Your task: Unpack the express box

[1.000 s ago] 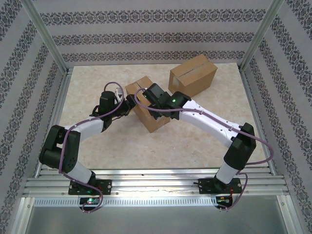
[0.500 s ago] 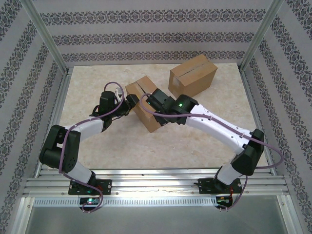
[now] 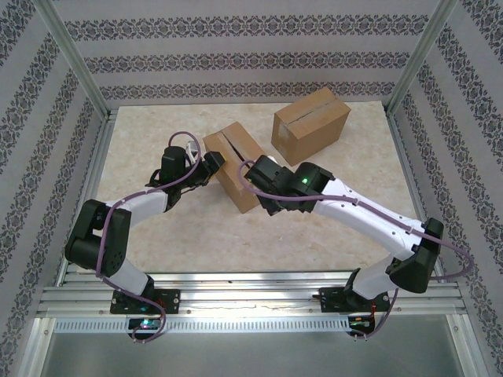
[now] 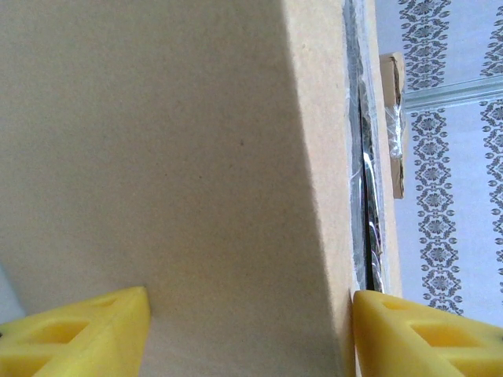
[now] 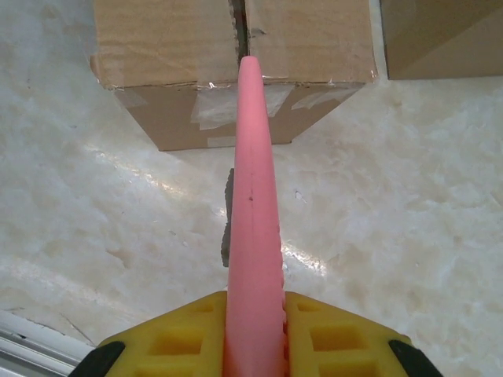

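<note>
Backing nearward, right gripper [image 5: 253,308] is clenching a pink tool [image 5: 253,196]; left gripper [image 3: 211,162] is clamping the express box [image 3: 236,148], stiff, likely light cardboard, best held across its walls.

Top: overhead, far. Wrists: close, facing nearer box [image 3: 245,145]; shared by all.

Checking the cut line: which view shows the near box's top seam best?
Right wrist: the seam runs straight ahead of the pink blade. Top external shows a dark slit; left wrist, a glancing sliver.
</note>
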Controlling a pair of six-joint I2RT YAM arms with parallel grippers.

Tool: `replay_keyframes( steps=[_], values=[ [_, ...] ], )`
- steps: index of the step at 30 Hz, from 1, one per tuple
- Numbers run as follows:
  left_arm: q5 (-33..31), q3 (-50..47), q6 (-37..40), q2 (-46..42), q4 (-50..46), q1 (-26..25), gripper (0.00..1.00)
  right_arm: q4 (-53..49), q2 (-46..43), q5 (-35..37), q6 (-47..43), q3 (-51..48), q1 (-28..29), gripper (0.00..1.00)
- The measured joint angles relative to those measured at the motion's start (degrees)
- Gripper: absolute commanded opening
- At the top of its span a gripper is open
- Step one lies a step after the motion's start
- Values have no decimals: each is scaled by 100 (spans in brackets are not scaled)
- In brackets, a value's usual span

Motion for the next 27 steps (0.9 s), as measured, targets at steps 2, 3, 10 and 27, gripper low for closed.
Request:
replay_keyframes(
  steps=[2,3,10,27],
  values=[
    [2,7,-2,4,0,-2,67,4,-70,-13,74,-57,28,0],
    [4,13,-2,11,0,-2,67,4,-111,-15,114,-83,46,0],
    [68,199,24,50,-129,-4,78,0,-684,-15,339,-328,76,0],
    [-1497,3578,2365,-435,-4122,511,57,426,-1939,1303,1263,-1652,-699,0]
  ],
)
